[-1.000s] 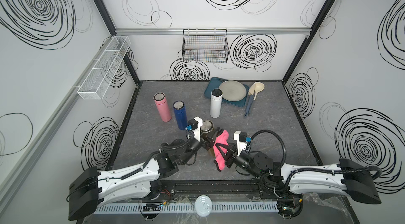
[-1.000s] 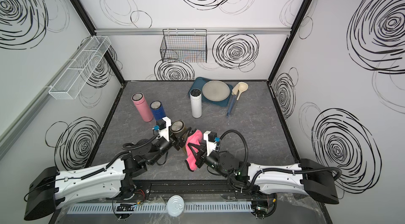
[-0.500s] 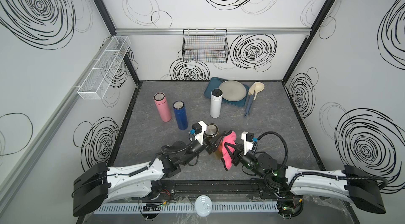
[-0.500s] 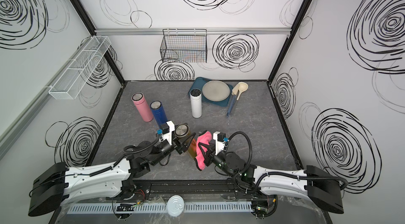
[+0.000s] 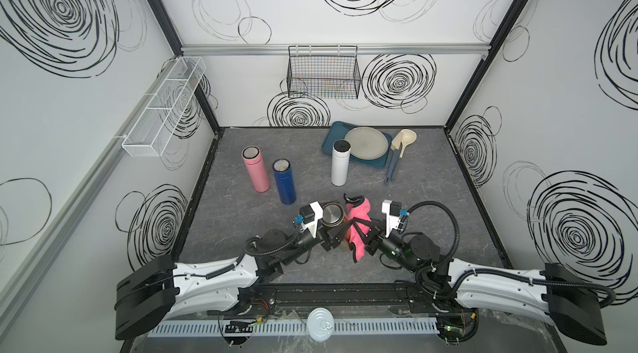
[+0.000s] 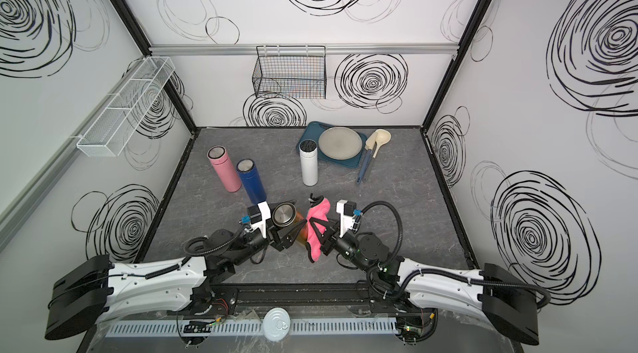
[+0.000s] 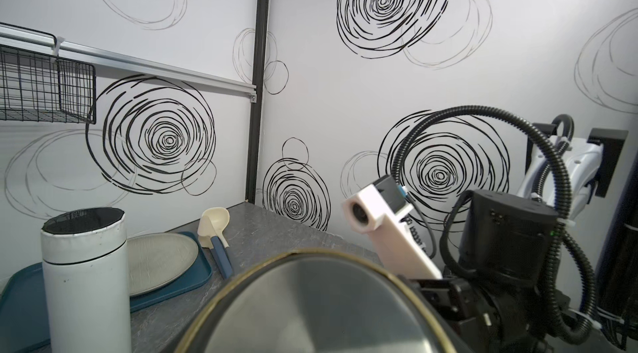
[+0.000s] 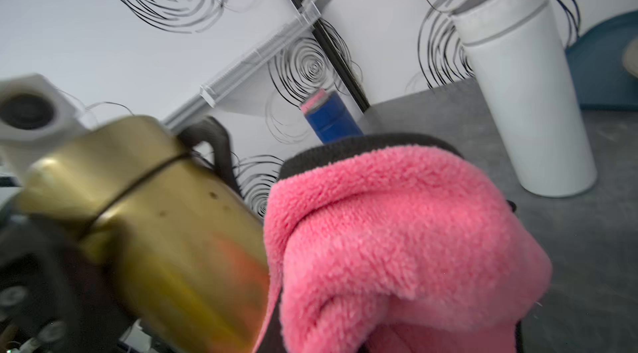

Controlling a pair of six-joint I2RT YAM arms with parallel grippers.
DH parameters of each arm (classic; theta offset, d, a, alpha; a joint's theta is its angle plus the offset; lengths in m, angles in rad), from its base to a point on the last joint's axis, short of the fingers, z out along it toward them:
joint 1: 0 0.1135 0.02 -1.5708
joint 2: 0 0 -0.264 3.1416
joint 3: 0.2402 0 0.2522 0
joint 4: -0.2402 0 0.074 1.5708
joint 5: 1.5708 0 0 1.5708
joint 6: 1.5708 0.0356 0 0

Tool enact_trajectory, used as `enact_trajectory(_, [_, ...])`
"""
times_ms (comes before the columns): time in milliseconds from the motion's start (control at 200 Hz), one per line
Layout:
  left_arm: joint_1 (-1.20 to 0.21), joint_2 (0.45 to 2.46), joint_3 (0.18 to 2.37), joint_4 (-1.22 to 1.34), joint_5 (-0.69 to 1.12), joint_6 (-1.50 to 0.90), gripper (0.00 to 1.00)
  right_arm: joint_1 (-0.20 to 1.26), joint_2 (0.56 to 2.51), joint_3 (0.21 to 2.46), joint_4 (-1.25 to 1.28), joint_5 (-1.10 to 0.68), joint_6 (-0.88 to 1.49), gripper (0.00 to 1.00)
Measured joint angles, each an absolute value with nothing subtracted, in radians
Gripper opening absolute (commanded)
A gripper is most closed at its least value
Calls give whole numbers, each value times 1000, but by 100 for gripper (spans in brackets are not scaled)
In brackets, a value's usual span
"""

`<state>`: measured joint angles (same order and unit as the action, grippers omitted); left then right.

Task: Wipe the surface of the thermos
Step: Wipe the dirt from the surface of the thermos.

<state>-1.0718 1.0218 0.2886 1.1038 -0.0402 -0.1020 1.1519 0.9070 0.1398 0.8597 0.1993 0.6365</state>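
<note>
since a second ago the left hand (image 5: 336, 235) and the thermos (image 5: 332, 219) have drawn back a little toward the near edge of the table (image 5: 241, 230), and the right hand (image 5: 359, 230) with its cloth (image 5: 360, 211) has shifted slightly right. nearest, a round tin can (image 5: 319, 323) sits at the front edge between the arm bases. beyond it the two arms meet over the near middle of the table. the left hand is closed around the gold body of the thermos, holding it tilted with its steel lid turned upward; whether its base touches the table i cannot tell. the right hand is clamped on the pink cloth, which hangs bunched from it. in the right wrist view the cloth (image 8: 397, 230) touches the thermos (image 8: 155, 213) on its gold side. farther back a blue bottle (image 5: 284, 182) and a pink bottle (image 5: 256, 171) stand side by side toward the left, and a white bottle (image 5: 339, 164) stands just in front of a blue tray (image 5: 331, 135). a grey plate (image 5: 366, 142) rests on the tray, with a cream spoon (image 5: 407, 135) and a blue-handled spatula (image 5: 394, 166) just beside it. a black wire basket (image 5: 322, 73) hangs on the back wall and a white mesh rack (image 5: 165, 106) on the left wall.
</note>
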Motion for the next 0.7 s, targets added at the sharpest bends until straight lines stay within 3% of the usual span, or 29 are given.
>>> enact_trajectory(375, [-1068,1022,273,1176,-8,-72,0,1142,743,224,780,65,625,0])
enact_trajectory(700, [-1021,1038,260,1204,64,-49,0,1109,853,142,893,14,656,0])
